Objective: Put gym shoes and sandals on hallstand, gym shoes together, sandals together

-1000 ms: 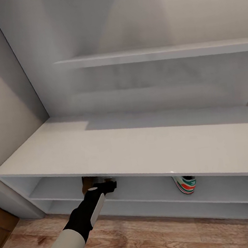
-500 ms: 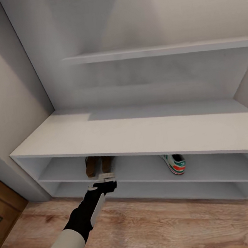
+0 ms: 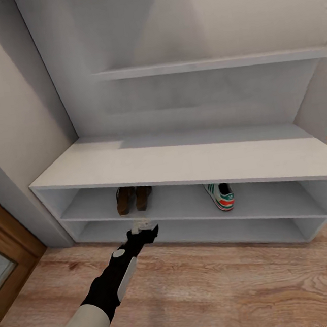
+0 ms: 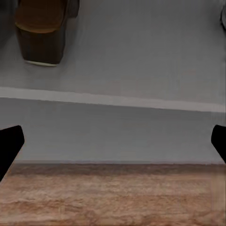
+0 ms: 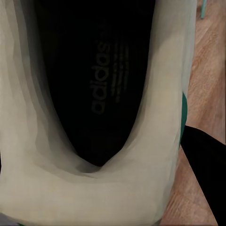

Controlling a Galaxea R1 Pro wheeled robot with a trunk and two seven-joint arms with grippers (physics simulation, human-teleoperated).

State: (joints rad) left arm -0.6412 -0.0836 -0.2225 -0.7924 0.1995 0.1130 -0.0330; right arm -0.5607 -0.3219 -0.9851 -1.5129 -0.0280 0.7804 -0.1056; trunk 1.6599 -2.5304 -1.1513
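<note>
Nearest to me is the corridor floor (image 3: 225, 289), wood planks. My left arm reaches fwd over it, left fingers (image 3: 142, 226) just in front of the hallstand (image 3: 183, 158), level w/ its lower shelves. In the left wrist view the two dark fingertips (image 4: 10, 143) sit at opposite edges of the pic, wide apart, nothing between them; beyond them floor, then the white shelf edge.

My right fingers (image 5: 202, 165): right wrist view is almost all one gym shoe (image 5: 94, 117), seen from very close, dark insole w/ adidas print, white collar, bit of green at the side. One dark finger lies along the outside of the shoe. Looks like a grip on it, but can't tell for sure if the fingers are closed. Floor shows beside the shoe.

Further in, on the upper open shelf: two sandals (image 3: 132, 198) side by side, touching or nearly, left part of the shelf. Other gym shoe (image 3: 219, 196) on same shelf, well apart to the right. Desk-like top bare. Behind it the thin wall shelf (image 3: 212, 64). Wooden door (image 3: 6, 254) at far left.
</note>
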